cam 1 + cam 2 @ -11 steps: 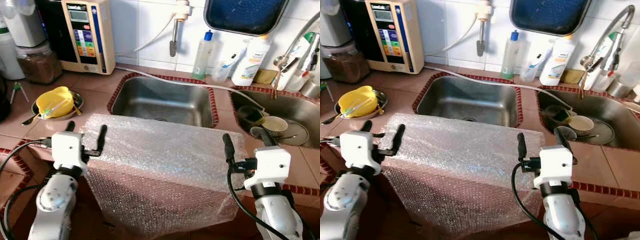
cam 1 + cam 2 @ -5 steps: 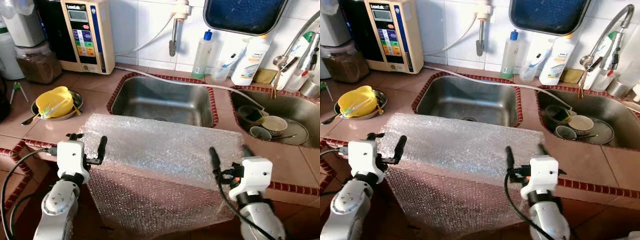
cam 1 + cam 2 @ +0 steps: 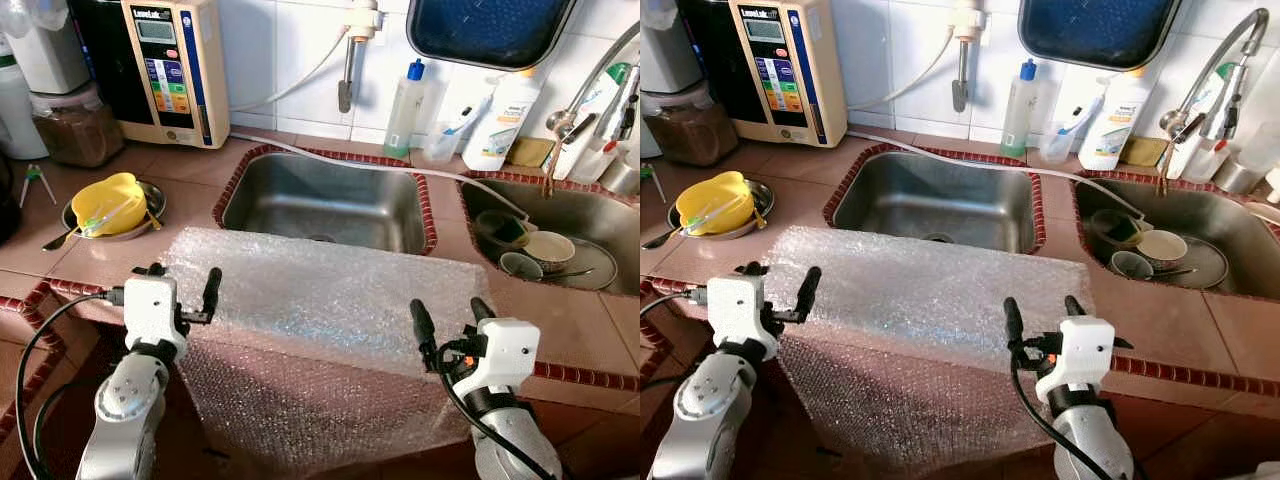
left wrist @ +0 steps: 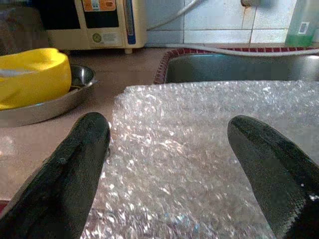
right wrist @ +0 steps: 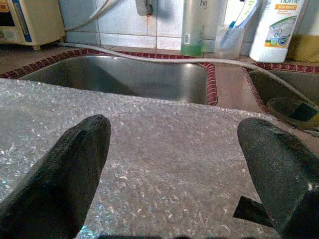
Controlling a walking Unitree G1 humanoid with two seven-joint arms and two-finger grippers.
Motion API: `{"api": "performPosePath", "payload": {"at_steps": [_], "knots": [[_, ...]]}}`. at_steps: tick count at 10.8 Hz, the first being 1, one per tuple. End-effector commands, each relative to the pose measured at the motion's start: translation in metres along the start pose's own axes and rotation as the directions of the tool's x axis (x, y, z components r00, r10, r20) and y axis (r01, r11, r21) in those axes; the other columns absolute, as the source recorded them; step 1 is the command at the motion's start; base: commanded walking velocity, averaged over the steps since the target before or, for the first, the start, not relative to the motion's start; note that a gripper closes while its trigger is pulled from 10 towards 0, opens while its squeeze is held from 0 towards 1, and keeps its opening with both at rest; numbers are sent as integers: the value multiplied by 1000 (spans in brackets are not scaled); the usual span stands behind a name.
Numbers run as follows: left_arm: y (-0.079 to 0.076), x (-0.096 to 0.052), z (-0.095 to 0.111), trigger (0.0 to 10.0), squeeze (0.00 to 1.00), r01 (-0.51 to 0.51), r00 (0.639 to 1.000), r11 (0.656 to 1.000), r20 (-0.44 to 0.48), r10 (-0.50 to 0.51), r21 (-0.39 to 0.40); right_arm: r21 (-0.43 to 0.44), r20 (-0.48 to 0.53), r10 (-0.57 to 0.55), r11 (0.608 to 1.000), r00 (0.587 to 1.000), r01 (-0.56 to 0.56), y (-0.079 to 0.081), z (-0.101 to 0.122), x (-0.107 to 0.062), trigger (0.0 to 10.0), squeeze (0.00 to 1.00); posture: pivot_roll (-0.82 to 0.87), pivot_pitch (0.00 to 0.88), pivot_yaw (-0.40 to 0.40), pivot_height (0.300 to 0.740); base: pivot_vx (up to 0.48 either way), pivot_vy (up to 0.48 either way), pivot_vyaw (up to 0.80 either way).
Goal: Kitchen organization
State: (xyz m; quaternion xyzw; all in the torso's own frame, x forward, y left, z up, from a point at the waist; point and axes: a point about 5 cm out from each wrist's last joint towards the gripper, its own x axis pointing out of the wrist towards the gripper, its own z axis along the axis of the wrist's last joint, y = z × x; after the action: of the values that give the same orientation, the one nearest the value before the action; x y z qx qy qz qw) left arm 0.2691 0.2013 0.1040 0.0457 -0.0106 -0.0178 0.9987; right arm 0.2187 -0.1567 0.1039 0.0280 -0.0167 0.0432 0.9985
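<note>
A large sheet of bubble wrap (image 3: pixel 330 300) lies on the tiled counter in front of the left sink (image 3: pixel 325 200) and hangs down over the counter's front edge. My left gripper (image 3: pixel 182 280) is open at the sheet's left end, its fingers level with the counter edge; the left wrist view has the bubble wrap (image 4: pixel 199 149) between its fingers (image 4: pixel 75 169). My right gripper (image 3: pixel 450 312) is open at the sheet's right front corner. In the right wrist view the bubble wrap (image 5: pixel 164 149) spreads out just beyond its fingertips (image 5: pixel 70 164).
A yellow item sits in a steel bowl (image 3: pixel 110 203) on the counter at the left, with a water machine (image 3: pixel 170 70) behind it. The right sink (image 3: pixel 600 215) holds cups and a plate. Bottles (image 3: pixel 405 100) and a faucet (image 3: pixel 580 110) line the tiled wall.
My right gripper has moved left and back toward the counter's front edge, onto the sheet's right corner. My left gripper has shifted slightly right toward the sheet. The bubble wrap has stayed put.
</note>
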Motion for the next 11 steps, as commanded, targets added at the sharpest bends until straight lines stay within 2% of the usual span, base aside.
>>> {"api": "performPosePath", "payload": {"at_steps": [1, 6, 11], "knots": [[1, 4, 3, 10000, 0, -14, 1000, 1000, 14, 15, -7, -32, 12, 6, 999, 1000, -5, -3, 2, 1, 10000, 0, 105, 0, -49, 740, 0, 0, 0], [8, 6, 9, 10000, 0, -44, 998, 999, 46, 43, 16, -118, 45, 75, 991, 996, -70, 2, 9, 7, 10000, 0, 124, 0, -62, 740, 0, 0, 0], [4, 11, 9, 10000, 0, -16, 998, 1000, 55, 15, 25, -153, 45, 79, 986, 996, -71, 1, 8, 5, 10000, 0, 107, 0, -52, 740, 318, 0, 0]]}}
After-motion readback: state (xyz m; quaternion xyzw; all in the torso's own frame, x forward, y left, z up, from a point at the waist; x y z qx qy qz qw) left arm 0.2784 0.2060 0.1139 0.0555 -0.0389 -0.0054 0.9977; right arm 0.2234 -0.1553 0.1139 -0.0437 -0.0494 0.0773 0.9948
